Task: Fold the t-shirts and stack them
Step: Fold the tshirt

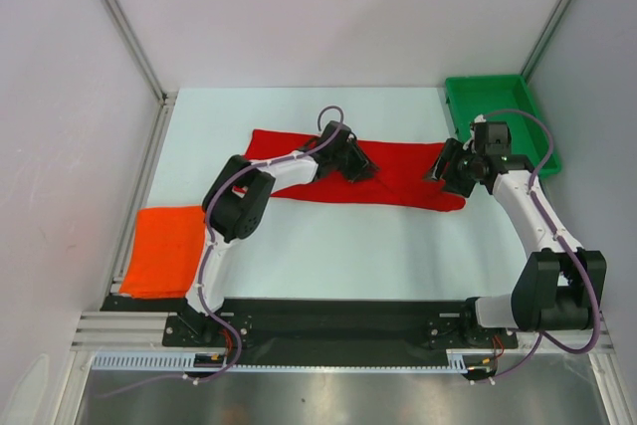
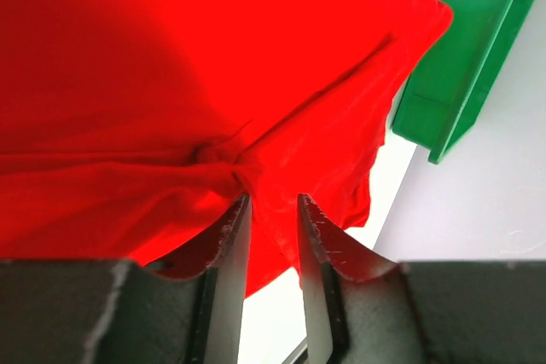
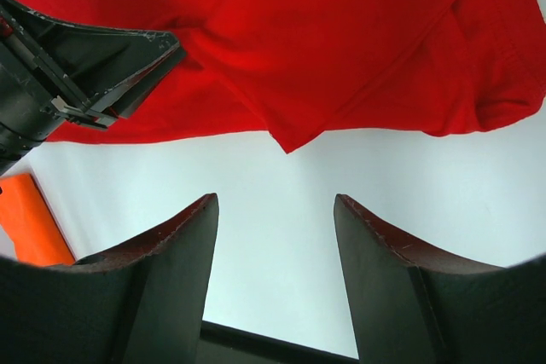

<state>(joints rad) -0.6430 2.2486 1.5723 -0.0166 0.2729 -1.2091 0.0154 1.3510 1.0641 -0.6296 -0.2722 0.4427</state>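
The red t-shirt [image 1: 398, 178] lies spread across the middle of the table, wrinkled, with one sleeve end at the right. My left gripper [image 1: 356, 164] sits on its middle. In the left wrist view the jaws [image 2: 271, 198] stand close together on a bunched fold of the red t-shirt [image 2: 213, 83], with creases running into the fingertips. My right gripper [image 1: 438, 171] is at the shirt's right part. In the right wrist view it [image 3: 275, 198] is open and empty over bare table, just short of the red t-shirt's edge [image 3: 294, 138]. The orange t-shirt [image 1: 164, 248] lies folded at the near left.
A green plastic tray [image 1: 498, 118] stands at the back right, near the right arm; it also shows in the left wrist view [image 2: 461, 66]. The left gripper body [image 3: 85, 66] shows at the left of the right wrist view. Metal frame rails run along the table's left and near edges.
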